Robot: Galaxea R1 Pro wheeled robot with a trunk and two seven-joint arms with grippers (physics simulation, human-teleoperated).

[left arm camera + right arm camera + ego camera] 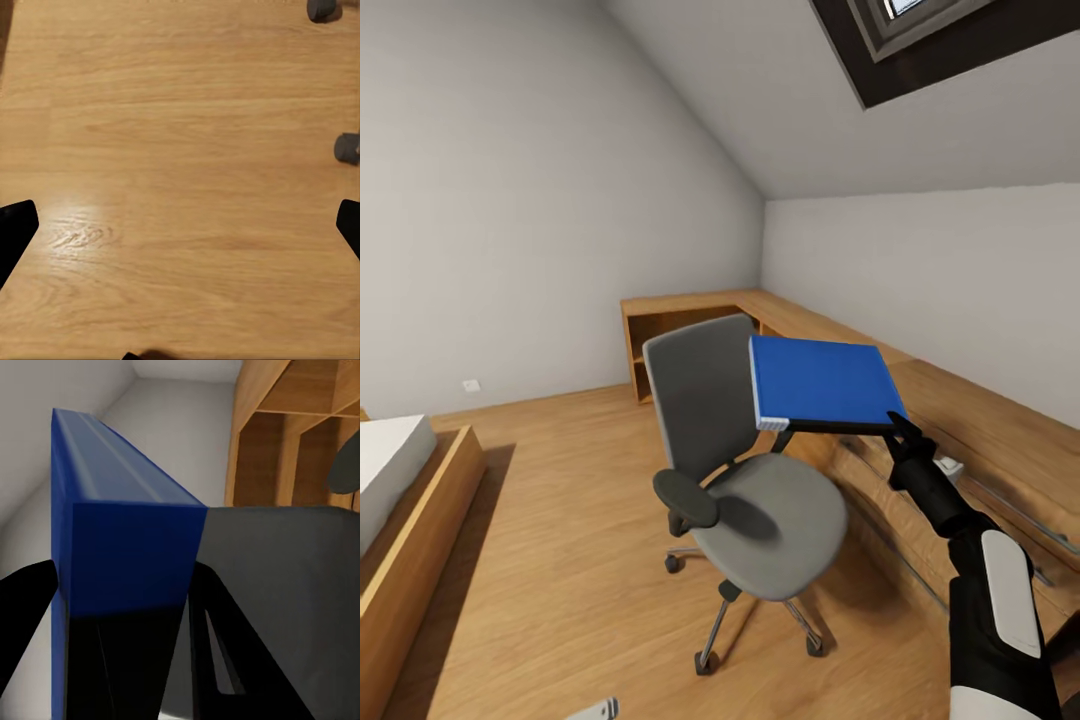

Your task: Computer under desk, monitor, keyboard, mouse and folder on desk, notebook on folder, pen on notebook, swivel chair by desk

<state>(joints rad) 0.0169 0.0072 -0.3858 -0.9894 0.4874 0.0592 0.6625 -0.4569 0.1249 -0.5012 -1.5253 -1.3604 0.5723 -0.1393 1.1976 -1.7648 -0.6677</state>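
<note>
While right fingers (900, 425) clamp the folder (822, 383) above the swivel chair (745, 480), left fingers (15, 229) gape over floor (180, 150).

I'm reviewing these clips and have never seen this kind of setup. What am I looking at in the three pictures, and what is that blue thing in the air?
These are simulator renders from a wheeled robot with two arms. The large picture comes from a camera on its head, looking down into an attic bedroom. The black-and-white right arm reaches forward, and the right gripper has its jaws shut on the folder, a thick blue one held in the air above the swivel chair, whose seat is now bare. Behind stands a light wooden shelf unit. The right wrist picture looks along that gripper at the folder's blue edge. The left wrist picture looks down at the wooden floor, with the left gripper open and holding nothing.
</note>
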